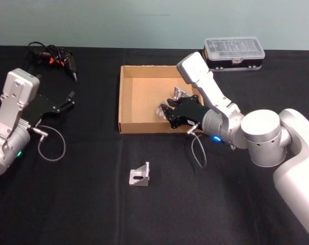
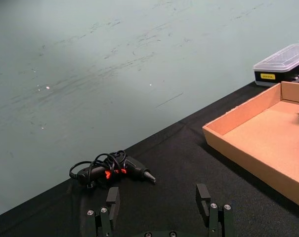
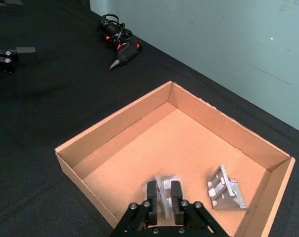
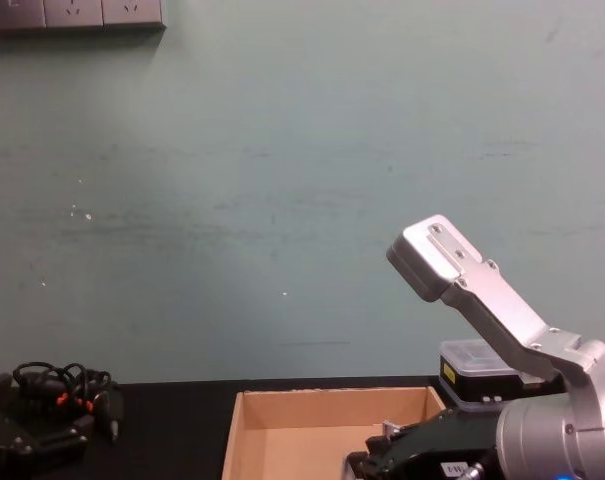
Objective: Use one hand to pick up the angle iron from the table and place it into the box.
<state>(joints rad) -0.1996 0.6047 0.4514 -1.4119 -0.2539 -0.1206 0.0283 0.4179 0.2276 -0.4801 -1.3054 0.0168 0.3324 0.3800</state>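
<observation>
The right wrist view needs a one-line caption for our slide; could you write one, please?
Right claw grips an angle iron over the box, next to a second iron lying inside.

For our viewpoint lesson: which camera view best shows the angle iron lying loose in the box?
The right wrist view: the loose angle iron lies whole and unblocked on the box floor. The head view has it partly behind the right arm; the left wrist view catches a sliver.
</observation>
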